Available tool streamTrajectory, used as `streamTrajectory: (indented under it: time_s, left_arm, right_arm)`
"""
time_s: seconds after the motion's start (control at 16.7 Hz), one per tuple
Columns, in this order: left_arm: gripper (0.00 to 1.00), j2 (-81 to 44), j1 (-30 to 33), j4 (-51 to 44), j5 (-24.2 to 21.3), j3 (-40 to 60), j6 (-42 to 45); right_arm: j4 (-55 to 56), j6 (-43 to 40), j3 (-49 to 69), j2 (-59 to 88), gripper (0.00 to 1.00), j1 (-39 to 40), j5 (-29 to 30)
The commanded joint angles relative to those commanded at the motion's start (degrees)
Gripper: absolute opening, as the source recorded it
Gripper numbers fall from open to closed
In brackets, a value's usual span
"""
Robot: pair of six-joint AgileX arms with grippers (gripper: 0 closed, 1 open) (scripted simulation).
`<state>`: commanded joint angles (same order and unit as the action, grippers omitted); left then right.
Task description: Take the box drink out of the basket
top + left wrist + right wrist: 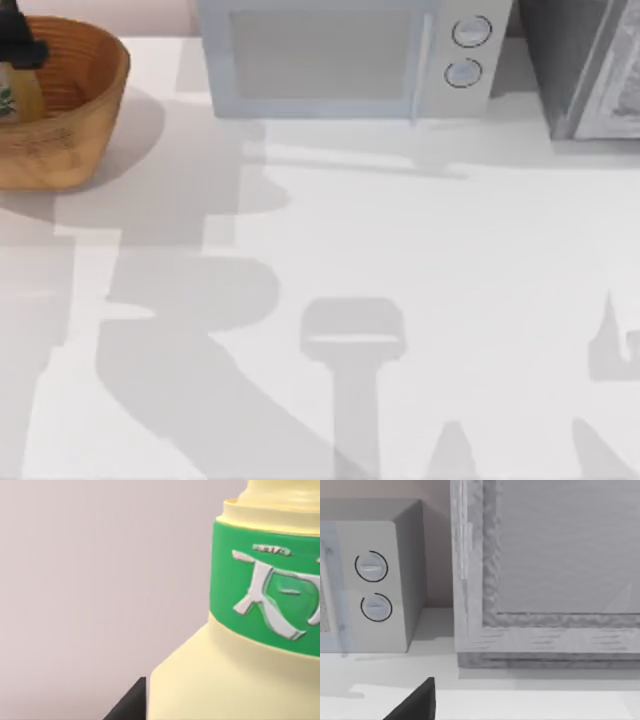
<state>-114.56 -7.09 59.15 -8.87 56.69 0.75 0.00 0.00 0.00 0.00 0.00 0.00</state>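
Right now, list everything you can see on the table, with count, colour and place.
basket: one, orange-brown woven, far left corner of the table.
box drink: one, pale cream-yellow with a green mark, inside the basket; close up in the left wrist view with a green band.
microwave: one, grey-white with two round knobs, back centre.
grey cabinet: one, grey, back right beside the microwave.
table: one, white.
left end effector: one, dark, over the box drink in the basket.
right end effector: one dark finger, facing the microwave and cabinet.
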Motion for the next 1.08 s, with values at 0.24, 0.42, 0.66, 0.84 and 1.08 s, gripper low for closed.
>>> streamTrajectory:
  time_s: [0.24,0.42,0.66,0.84,1.08]
  left_arm:
    - [0.0,7.06,0.04,-13.74,0.14,5.45,0.06]
    - [0.0,12.18,0.06,-23.01,0.24,9.32,0.08]
    - [0.0,15.01,0.07,-27.21,0.29,11.66,0.1]
    - [0.0,14.82,0.01,-27.06,0.31,11.52,0.2]
    - [0.0,18.48,0.28,-28.88,0.68,8.54,-0.06]
  right_arm:
    - [0.0,0.0,0.0,0.0,1.0,0.0,0.0]
    - [0.0,0.0,0.0,0.0,1.0,0.0,0.0]
    - [0.0,0.0,0.0,0.0,1.0,0.0,0.0]
    - [0.0,0.0,0.0,0.0,1.0,0.0,0.0]
    - [0.0,0.0,0.0,0.0,1.0,0.0,0.0]
